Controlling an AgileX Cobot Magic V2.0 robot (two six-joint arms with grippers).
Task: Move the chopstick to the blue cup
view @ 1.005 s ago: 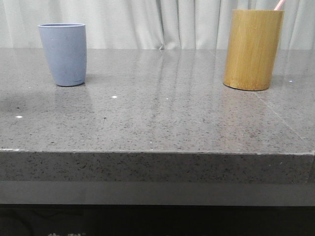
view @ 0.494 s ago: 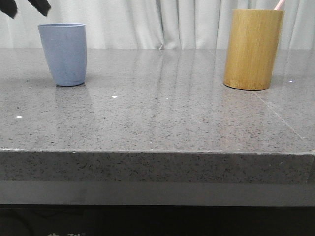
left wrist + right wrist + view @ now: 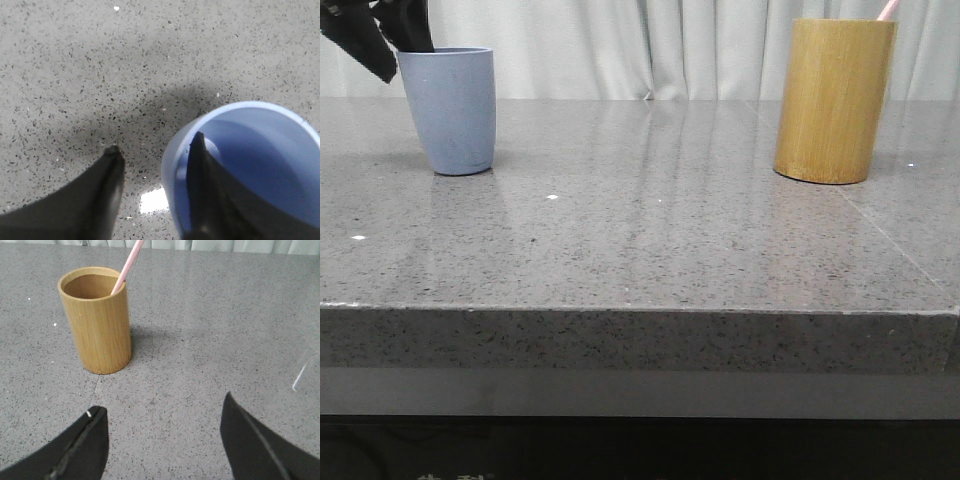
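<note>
Plainly, nothing has hold of the stick yet.

Chopstick (image 3: 127, 265): stands leaning in the bamboo holder (image 3: 97, 320) at the far right of the tabletop (image 3: 650, 240); only its pale pink upper part clears the rim, the rest is hidden inside.

How it should handle: I would judge it light, stiff and smooth, so likely to pivot or slip in a loose pinch; being so thin, it gives the jaws little to bite on.

Where to take it: on the exposed length above the holder's rim, pinched across its width, then lifted along its own slant so it does not drag on the rim or tip the holder.

Blue cup (image 3: 450, 108): upright at the far left, well apart from the holder; looks empty from above, as far as the left wrist view shows.

Left gripper (image 3: 152, 155): jaws apart and straddling the cup's wall, 1 finger (image 3: 200, 170) inside the rim and the other outside; whether either touches the wall I cannot tell.

Right gripper (image 3: 162, 420): jaws wide, holding nothing, hanging on the near side of the holder and pointed toward it.

Risk: the cup seems light, so the finger inside could nudge it.
</note>
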